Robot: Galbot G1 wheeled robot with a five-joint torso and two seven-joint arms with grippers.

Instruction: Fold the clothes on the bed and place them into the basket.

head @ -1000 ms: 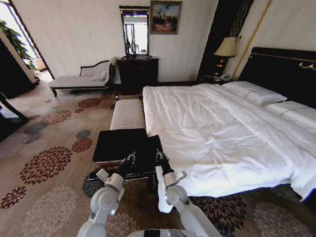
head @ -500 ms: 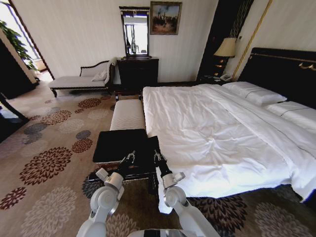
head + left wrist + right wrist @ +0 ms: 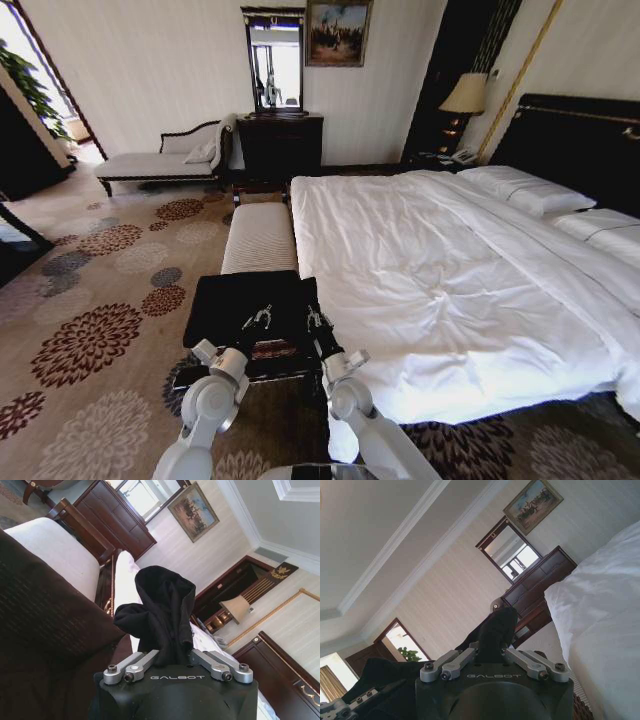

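The clothes are one black T-shirt [image 3: 245, 300], spread over the top of the brown wicker basket [image 3: 273, 352] at the foot corner of the bed [image 3: 440, 270]. My left gripper [image 3: 260, 318] and right gripper [image 3: 314, 318] sit side by side above the basket's near edge. Each is shut on a bunch of the black fabric. In the left wrist view the T-shirt [image 3: 162, 607] rises in a gathered fold out of my left gripper [image 3: 167, 652]. In the right wrist view the cloth [image 3: 495, 627] is pinched in my right gripper [image 3: 492, 650]. The shirt's lettering is hidden.
A pale striped bench [image 3: 258, 235] stands just beyond the basket along the bed's foot. A dark dresser [image 3: 280, 145] with a mirror and a chaise longue [image 3: 165, 160] line the far wall. Patterned carpet [image 3: 90, 340] lies open to my left.
The whole picture has shifted a little, so the camera has moved. Both grippers keep their hold on the black T-shirt over the basket, and the cloth lies slightly closer to me.
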